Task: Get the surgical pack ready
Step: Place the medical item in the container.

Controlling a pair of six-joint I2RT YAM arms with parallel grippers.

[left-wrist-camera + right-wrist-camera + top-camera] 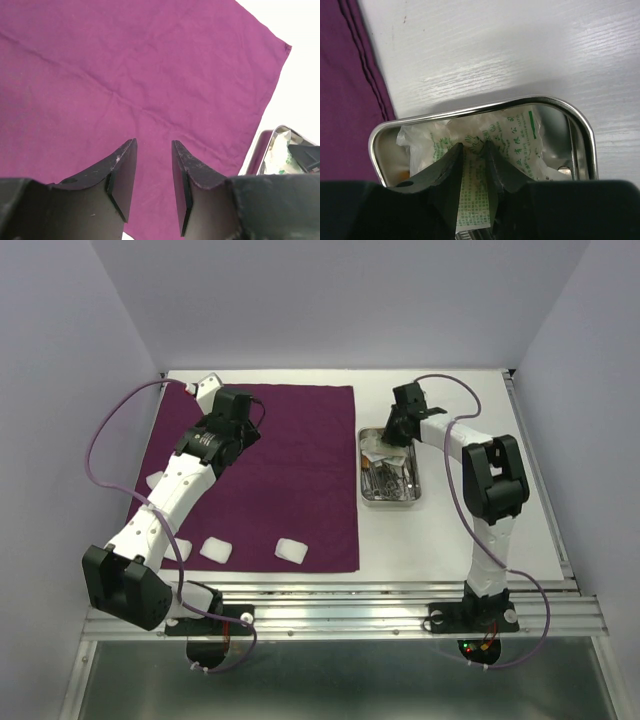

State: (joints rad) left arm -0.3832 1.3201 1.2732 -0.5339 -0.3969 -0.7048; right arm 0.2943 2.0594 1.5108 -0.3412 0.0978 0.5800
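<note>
I find the pack not yet assembled. The purple drape [290, 470] lies spread flat on the left half of the white table [450, 550], creased but unfolded. The steel tray [390, 500] sits on bare table just beside the drape's right edge, apart from the cloth. In the near part of the tray I see a cluster of steel instruments [392, 478]; from overhead I cannot tell the individual types. At the far end of the tray lies a crumpled white packet with green print [520, 145]. The right gripper [472, 145] reaches down into that end, its jaws drawn close together, pinching a strip of the packet between them. White gauze pads [292, 550] rest on the near strip of the drape, well apart from the tray, with another at the cloth's left edge. The left gripper [154, 142] hangs over the far part of the drape, jaws spread with nothing between them. In its wrist view only wrinkled cloth shows beneath, with a corner of the tray at the right margin.
</note>
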